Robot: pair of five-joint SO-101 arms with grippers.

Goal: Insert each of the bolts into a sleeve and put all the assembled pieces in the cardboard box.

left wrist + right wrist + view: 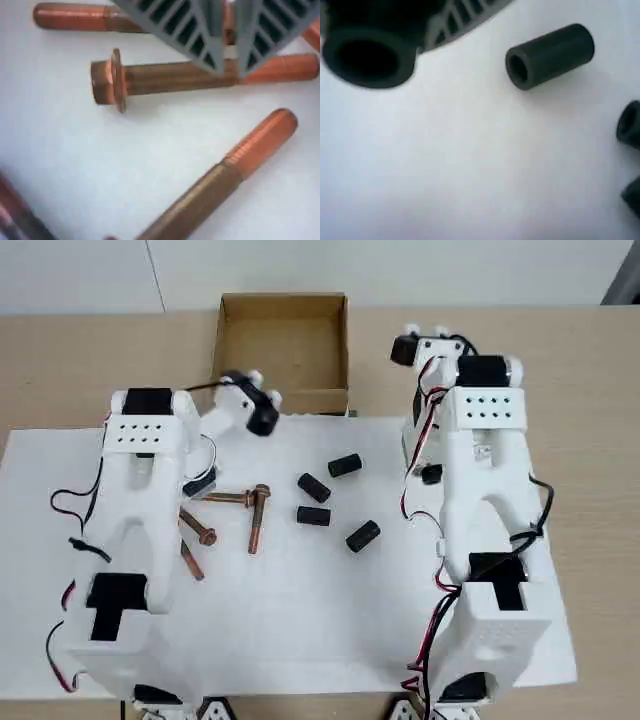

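Note:
Several copper bolts lie on the white sheet (300, 640) at the left: one flat (232, 498), one pointing toward the front (257, 523), and two more (197, 527) beside the left arm. My left gripper (198, 485) (229, 65) hangs low over them. Its grey fingers (197, 35) are drawn together to a thin slit, tips right above the shaft of a flanged bolt (165, 80). My right gripper (428, 472) is shut on a black sleeve (367, 57) (431, 475) at the sheet's right side. Several more sleeves (345, 465) (550, 55) lie mid-sheet.
The open cardboard box (285, 310) stands at the back, just past the sheet's far edge, between the two arms. Loose cables hang beside both arm bases. A bare stretch of sheet lies in front of the sleeves.

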